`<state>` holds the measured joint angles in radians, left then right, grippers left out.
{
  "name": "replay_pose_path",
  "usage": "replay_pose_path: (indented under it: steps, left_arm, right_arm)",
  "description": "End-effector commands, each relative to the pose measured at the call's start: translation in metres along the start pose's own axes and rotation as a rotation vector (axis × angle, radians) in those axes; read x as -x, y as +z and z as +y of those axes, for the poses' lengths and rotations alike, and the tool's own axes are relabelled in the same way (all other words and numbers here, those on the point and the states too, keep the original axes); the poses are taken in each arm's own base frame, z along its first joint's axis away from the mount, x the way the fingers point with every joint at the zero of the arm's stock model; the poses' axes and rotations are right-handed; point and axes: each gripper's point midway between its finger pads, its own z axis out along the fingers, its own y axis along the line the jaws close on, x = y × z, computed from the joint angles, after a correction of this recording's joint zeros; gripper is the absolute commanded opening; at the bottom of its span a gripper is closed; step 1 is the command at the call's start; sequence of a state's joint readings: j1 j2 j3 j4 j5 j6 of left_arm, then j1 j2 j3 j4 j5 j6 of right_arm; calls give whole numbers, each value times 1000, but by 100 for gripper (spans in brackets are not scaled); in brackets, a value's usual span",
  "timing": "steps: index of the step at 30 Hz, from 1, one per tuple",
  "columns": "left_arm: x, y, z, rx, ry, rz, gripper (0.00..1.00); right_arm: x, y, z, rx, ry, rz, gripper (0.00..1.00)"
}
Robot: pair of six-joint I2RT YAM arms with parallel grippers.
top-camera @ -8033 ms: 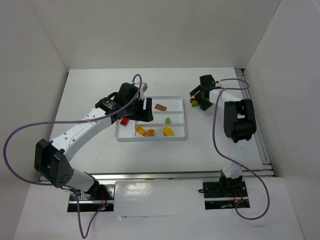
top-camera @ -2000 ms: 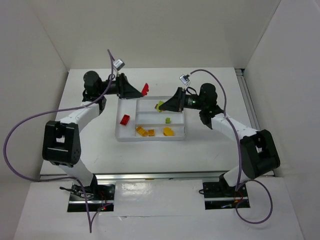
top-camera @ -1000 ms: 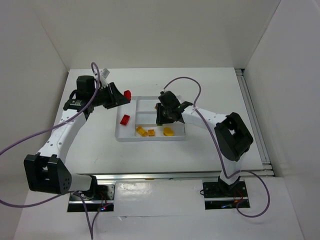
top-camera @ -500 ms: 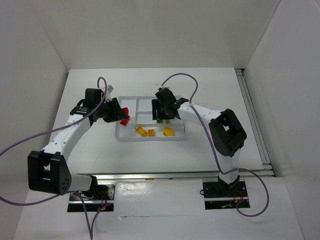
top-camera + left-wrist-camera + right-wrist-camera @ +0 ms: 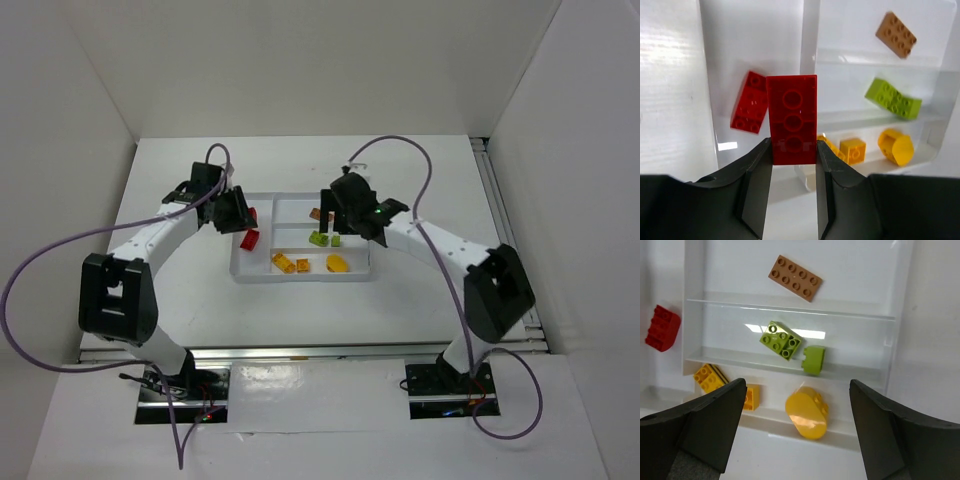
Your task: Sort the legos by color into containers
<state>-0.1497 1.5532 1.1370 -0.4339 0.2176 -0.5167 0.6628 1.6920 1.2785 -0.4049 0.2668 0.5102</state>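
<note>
The left gripper (image 5: 794,150) is pinching a red brick (image 5: 791,100), probably light, stiff and slick, by its long sides above the tray's (image 5: 810,45) tall section; the right gripper (image 5: 796,405) is hanging wide open over the tray.

Top view: we look from high over whole white table (image 5: 420,300). Wrist views: close, downward, sharing shallow white plastic tray (image 5: 865,270).
</note>
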Motion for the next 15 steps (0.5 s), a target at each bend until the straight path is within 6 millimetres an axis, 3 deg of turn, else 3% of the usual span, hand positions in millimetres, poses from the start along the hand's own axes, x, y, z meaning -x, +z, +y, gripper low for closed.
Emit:
replay_pose_path:
  steps: [1,3,6,7,8,9,10,12,15]
  left_arm:
    - [28,13,-4,53,-14,-73,0]
    - [38,22,-6,85,-2,-89,0]
    - [38,30,-7,109,-1,-51,0]
    - [37,35,1,151,-4,-43,2]
    - [35,35,-3,146,4,-39,13]
    - [40,37,-7,132,23,-40,37]
    - [37,41,-4,144,30,-16,79]
    - [47,34,-13,147,53,-25,100]
    - [52,22,-15,182,69,-32,100]
  right_arm:
    - [27,-39,-27,-44,67,-123,91]
    - [20,-53,-39,-52,81,-123,91]
    - [19,-67,-51,-40,103,-132,91]
    - [12,-67,-58,-52,106,-124,91]
    - [10,-68,-60,-52,106,-124,91]
    - [11,-73,-64,-53,115,-136,91]
    - [7,-71,-66,-58,112,-127,91]
    - [0,-73,-76,-90,118,-103,92]
    - [-3,-73,-82,-122,113,-98,100]
